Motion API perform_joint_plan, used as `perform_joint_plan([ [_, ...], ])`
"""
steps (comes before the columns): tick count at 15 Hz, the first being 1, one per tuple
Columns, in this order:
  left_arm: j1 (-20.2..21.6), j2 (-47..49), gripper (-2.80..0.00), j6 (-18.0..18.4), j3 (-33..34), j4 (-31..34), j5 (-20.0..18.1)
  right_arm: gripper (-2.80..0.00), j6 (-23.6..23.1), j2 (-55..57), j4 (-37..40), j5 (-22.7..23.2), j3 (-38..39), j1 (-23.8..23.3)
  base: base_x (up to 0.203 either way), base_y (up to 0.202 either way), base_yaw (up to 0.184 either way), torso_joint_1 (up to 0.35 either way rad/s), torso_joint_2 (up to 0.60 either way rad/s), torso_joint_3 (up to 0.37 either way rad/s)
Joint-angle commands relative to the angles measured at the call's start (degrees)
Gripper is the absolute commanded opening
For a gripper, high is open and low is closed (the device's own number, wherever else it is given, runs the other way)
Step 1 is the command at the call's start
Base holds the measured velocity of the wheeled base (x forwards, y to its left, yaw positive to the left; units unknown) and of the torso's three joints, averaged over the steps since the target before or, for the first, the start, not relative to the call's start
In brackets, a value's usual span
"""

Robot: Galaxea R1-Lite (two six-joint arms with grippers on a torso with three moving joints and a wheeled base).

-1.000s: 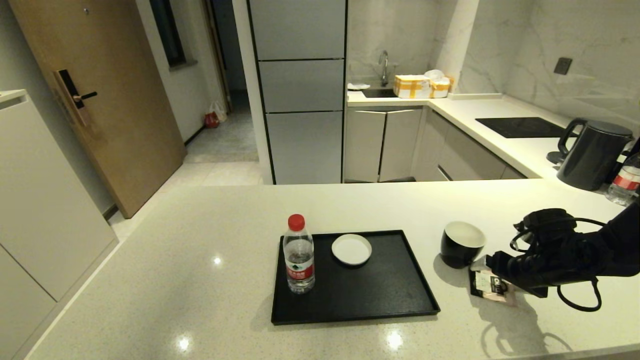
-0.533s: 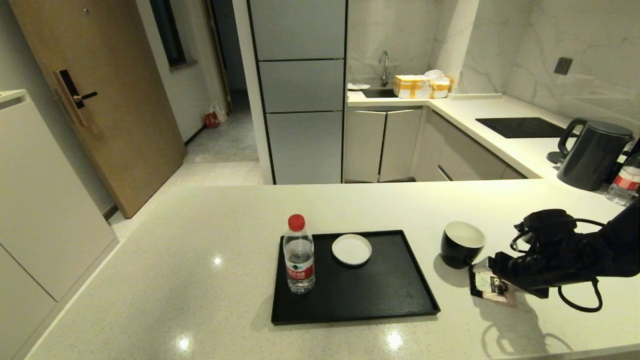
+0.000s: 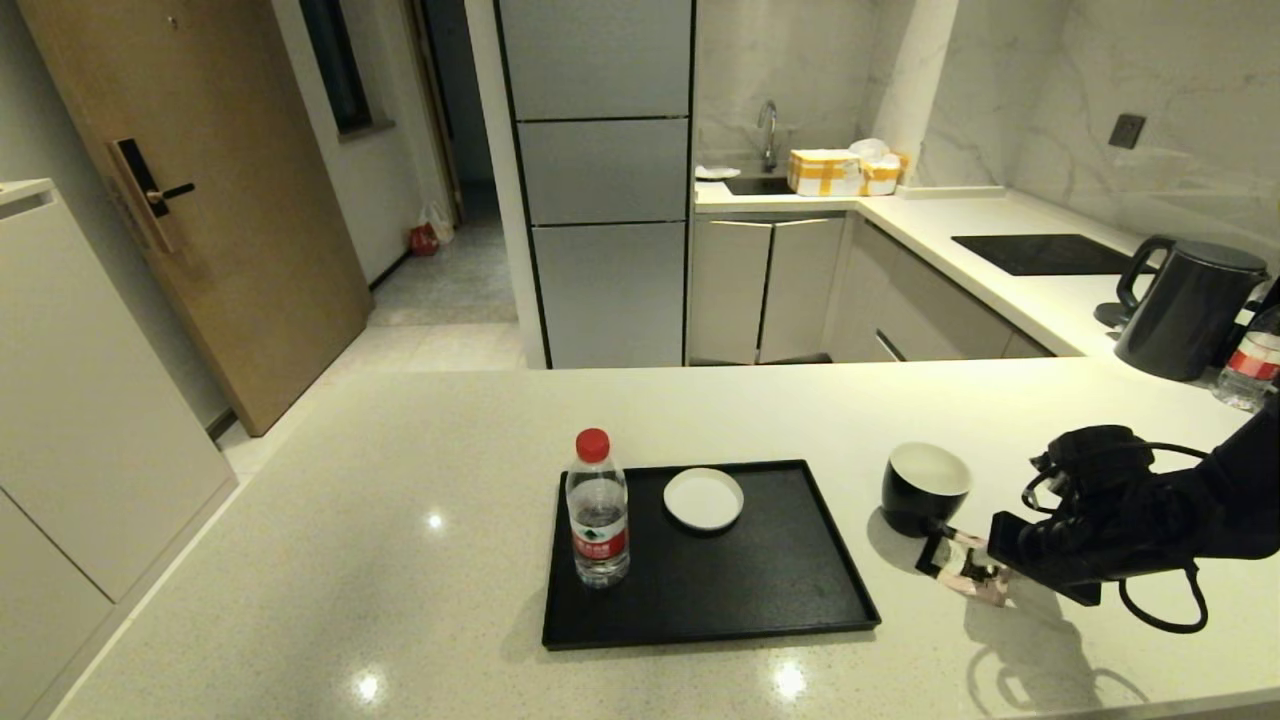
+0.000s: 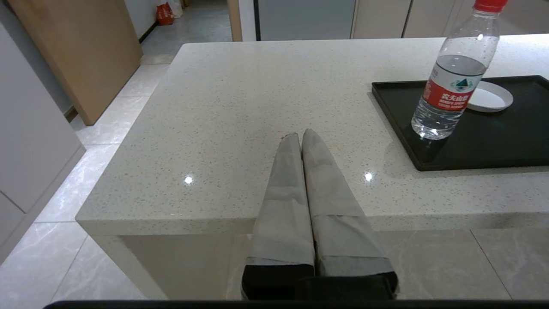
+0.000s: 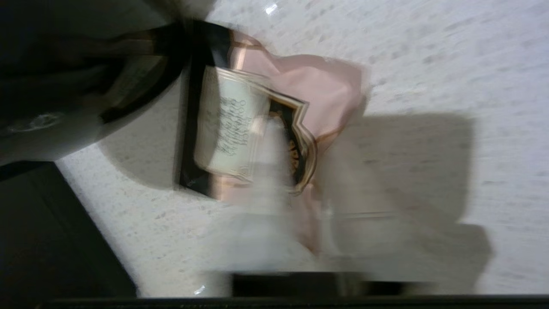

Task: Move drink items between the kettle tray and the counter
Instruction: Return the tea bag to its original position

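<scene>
Cream bench [image 3: 400, 520]: right pincer [image 3: 985, 570] clamps the tea sachet [image 3: 955, 568], tilted, near the black cup [image 3: 922, 488]; left pincer [image 4: 300, 138] clenched.

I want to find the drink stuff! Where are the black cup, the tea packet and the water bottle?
black cup [image 3: 922, 495]: head view, dark outer wall.
tea packet [image 3: 948, 563]: head view, its label.
water bottle [image 3: 598, 515]: head view, clear body.

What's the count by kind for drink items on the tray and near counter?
Water bottle: 1, on the tray
White saucer: 1, on the tray
Black cup: 1, on the counter
Tea sachet: 1, in the right gripper
Total: 4
</scene>
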Motion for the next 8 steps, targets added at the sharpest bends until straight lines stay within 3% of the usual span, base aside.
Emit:
perform_joint_plan([
  [1,0.0,-0.1,-2.8,0.0,0.1,0.0,0.0,-2.8,0.1,0.1,-0.2,0.0,-0.1,0.0,0.0,0.0,0.0,0.0,0.0,0.0],
  [8,0.0,-0.1,-2.8,0.0,0.1,0.0,0.0,-2.8,-0.1,-1.5,-0.1,0.0,0.5,0.0,0.0,0.0,0.0,0.0,0.0,0.0],
])
